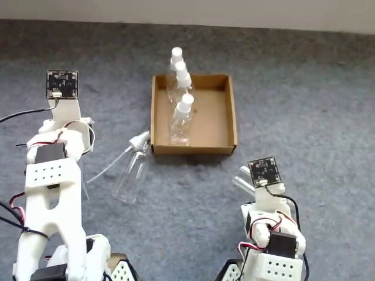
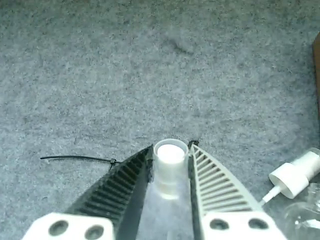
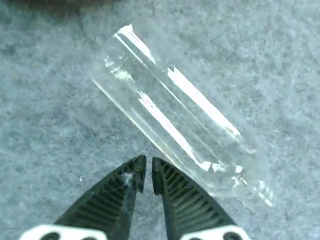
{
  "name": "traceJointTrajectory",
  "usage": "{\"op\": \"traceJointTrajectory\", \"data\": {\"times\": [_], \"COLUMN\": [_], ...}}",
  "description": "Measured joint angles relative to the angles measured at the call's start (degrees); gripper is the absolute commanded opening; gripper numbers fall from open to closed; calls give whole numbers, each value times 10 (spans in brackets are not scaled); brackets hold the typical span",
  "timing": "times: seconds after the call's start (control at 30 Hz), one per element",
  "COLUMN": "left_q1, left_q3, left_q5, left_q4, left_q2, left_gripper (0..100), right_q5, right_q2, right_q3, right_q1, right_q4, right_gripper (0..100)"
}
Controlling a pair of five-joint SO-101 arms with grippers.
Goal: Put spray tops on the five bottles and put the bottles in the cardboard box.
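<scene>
My left gripper (image 2: pixel 170 165) is shut on a white spray top held over the carpet, its round end showing between the fingertips. A loose white spray top (image 2: pixel 295 175) lies close by, beside a clear bottle (image 1: pixel 132 175) that lies on its side left of the cardboard box (image 1: pixel 231 111). Three bottles with spray tops stand in the box (image 1: pixel 181 120). My right gripper (image 3: pixel 148 175) is shut and holds nothing. A topless clear bottle (image 3: pixel 185 130) lies on the carpet just beyond its fingertips, apart from them.
Grey carpet covers the whole work area. The loose spray top's long thin tube (image 1: pixel 108 167) trails toward the left arm (image 1: pixel 55 175). A black cable tie (image 2: pixel 75 158) lies on the carpet near my left gripper. Open carpet stretches right of the box.
</scene>
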Motion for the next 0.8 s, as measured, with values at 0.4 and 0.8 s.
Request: {"op": "traceJointTrajectory", "data": {"times": [0.4,0.8], "left_q1": [45,48], "left_q3": [1,1], "left_q5": [0,0], "left_q4": [0,9], "left_q2": [0,0], "left_gripper": [104,104], "right_q5": [0,58], "right_q2": [0,0], "right_q3": [0,0], "right_q1": [0,-63], "right_q4": [0,1], "right_gripper": [7,10]}}
